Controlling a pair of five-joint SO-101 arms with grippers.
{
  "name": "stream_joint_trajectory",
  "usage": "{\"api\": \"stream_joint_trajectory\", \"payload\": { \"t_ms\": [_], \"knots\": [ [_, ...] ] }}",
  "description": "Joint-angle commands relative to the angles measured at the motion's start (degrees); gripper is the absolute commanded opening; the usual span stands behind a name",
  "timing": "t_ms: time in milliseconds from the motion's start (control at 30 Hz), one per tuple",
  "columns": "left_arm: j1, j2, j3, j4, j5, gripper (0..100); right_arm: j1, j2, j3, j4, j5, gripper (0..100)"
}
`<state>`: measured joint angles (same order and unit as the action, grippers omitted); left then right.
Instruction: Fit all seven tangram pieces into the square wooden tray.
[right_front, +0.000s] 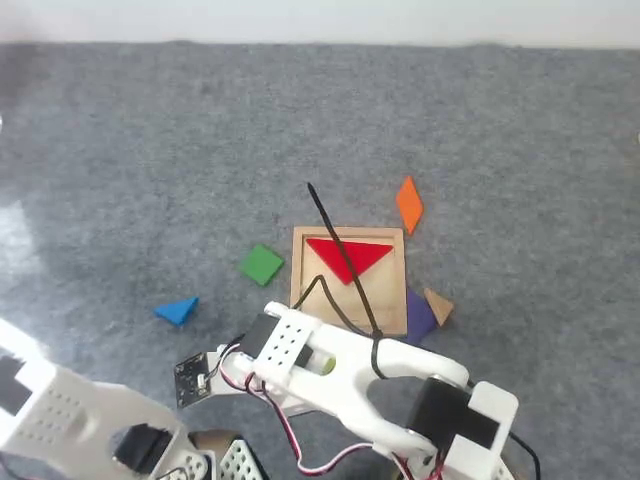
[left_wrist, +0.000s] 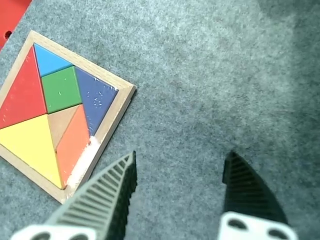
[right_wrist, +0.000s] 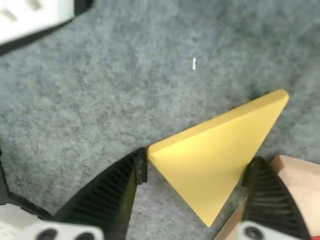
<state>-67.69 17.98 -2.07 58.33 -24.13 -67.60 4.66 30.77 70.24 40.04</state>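
Tray (right_front: 298, 285): mid-table, near edge under the right arm, red triangle (right_front: 347, 256) inside.
Table (right_front: 150, 140): grey felt, wide stretch beyond the tray's far edge.
Loose pieces: orange parallelogram (right_front: 409, 204) off the far right corner; green square (right_front: 261, 264) beside the left edge; blue triangle (right_front: 177, 311) further left; purple triangle (right_front: 418, 315) and tan triangle (right_front: 438, 306) together at the near right corner.
Right end effector (right_wrist: 196, 169): grasping a yellow triangle (right_wrist: 215, 150) beside a tray corner.
Left end effector (left_wrist: 181, 160): released, above felt near a full tray (left_wrist: 127, 92).

Your pale square wooden tray (right_front: 390, 292) holds a red triangle (right_front: 347, 257); around the tray, an orange parallelogram (right_front: 409, 204), green square (right_front: 261, 264), blue triangle (right_front: 178, 311), purple piece (right_front: 418, 314) and tan triangle (right_front: 438, 306) on mottled grey felt (right_front: 150, 150). Black ribbed fingers (right_wrist: 117, 192) of your right gripper (right_wrist: 197, 167) hold a yellow triangle (right_wrist: 215, 150).
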Motion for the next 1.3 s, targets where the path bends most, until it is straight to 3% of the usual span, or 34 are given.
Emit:
{"api": "stream_joint_trajectory", "payload": {
  "t_ms": [0,200,567,733,900,1000,1133,1267],
  "knots": [
    [-0.18,-0.53,-2.42,-0.7,-0.18,28,-0.57,-0.4,-2.81,0.4,-0.7,30.3],
    [-0.35,-0.7,-2.42,-0.62,-0.18,28,0.84,-1.63,-8.26,7.6,-1.23,30.3],
    [0.62,-1.05,-2.42,2.99,-2.73,28,10.07,-20.09,-14.07,18.68,-10.29,30.3],
    [1.14,-0.97,-2.42,3.52,-2.64,28,8.66,-21.58,-7.12,14.37,-10.37,30.3],
    [0.79,-0.97,-2.42,3.34,-2.73,28,1.01,-21.58,3.6,6.37,-8.0,30.7],
    [0.79,-0.97,-2.42,3.16,-2.81,28,0.31,-21.58,4.75,3.65,-8.0,31.7],
    [0.88,-0.88,-2.42,3.16,-2.81,28,0.92,-21.32,5.1,2.42,-6.86,41.1],
    [1.05,-0.53,-2.42,3.16,-2.81,28,0.66,-20.18,4.92,6.37,-6.33,40.1]
  ]
}}
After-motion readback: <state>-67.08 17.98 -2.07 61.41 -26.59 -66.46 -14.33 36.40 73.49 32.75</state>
